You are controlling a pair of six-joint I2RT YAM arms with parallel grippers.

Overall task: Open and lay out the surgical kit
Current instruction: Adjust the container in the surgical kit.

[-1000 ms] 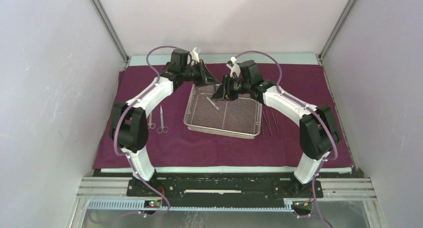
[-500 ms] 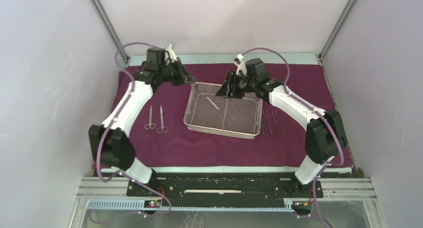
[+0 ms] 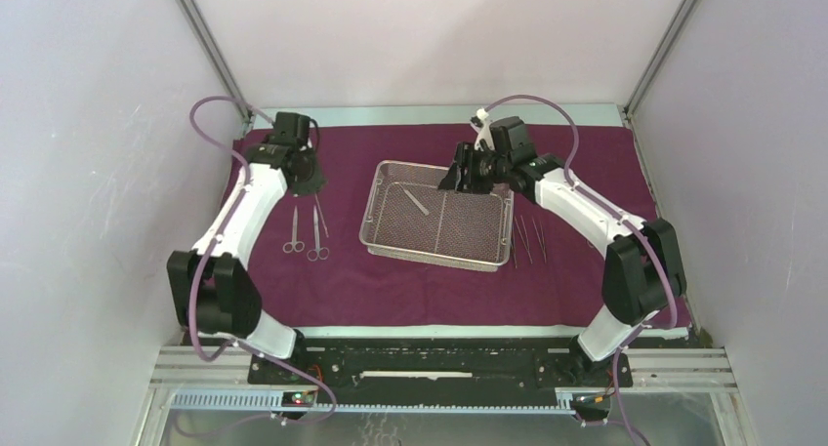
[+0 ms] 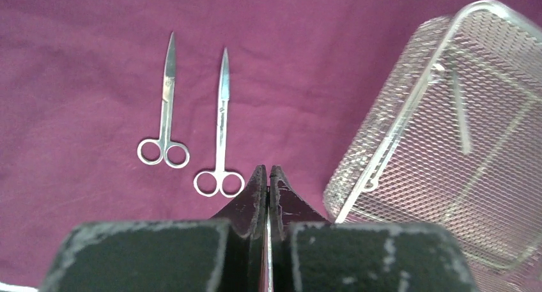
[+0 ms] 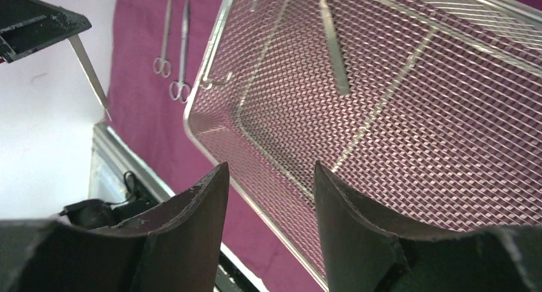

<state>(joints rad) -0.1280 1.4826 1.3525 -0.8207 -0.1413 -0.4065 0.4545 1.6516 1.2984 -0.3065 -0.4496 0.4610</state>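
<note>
Big purple cloth [image 3: 410,292], spread out flat over most of the bench [image 3: 410,115]. In the middle of the cloth, a shallow silver wire tray [image 3: 436,260], sitting flat. Inside the tray, on its left half, one thin steel tool [image 3: 418,203], lying slanted on the mesh.

Left of the tray, on the cloth, the left scissors [image 4: 166,107] and the right scissors [image 4: 221,126], side by side. Close together but not touching. Tips pointing to the far side, finger rings to the near side. Just beside the tray on its right, a few more thin tools [image 3: 527,239], laid in a row on the cloth. Too small to tell what kind.

Left end effector [image 4: 267,174] up above the cloth, close to the two scissors and well left of the tray. Fingers pressed together, clamped on a thin flat steel strip [image 5: 89,68]. Strip sticking out past the fingertips and slanting down toward the cloth. Touching the cloth or not: cannot tell.

Right end effector [image 5: 270,170] up over the far edge of the tray, near the middle of that edge. Fingers apart, holding nothing, with the wire mesh, the tray's rim and some purple cloth showing down below between them. Touching the tray or not: hard to tell.
</note>
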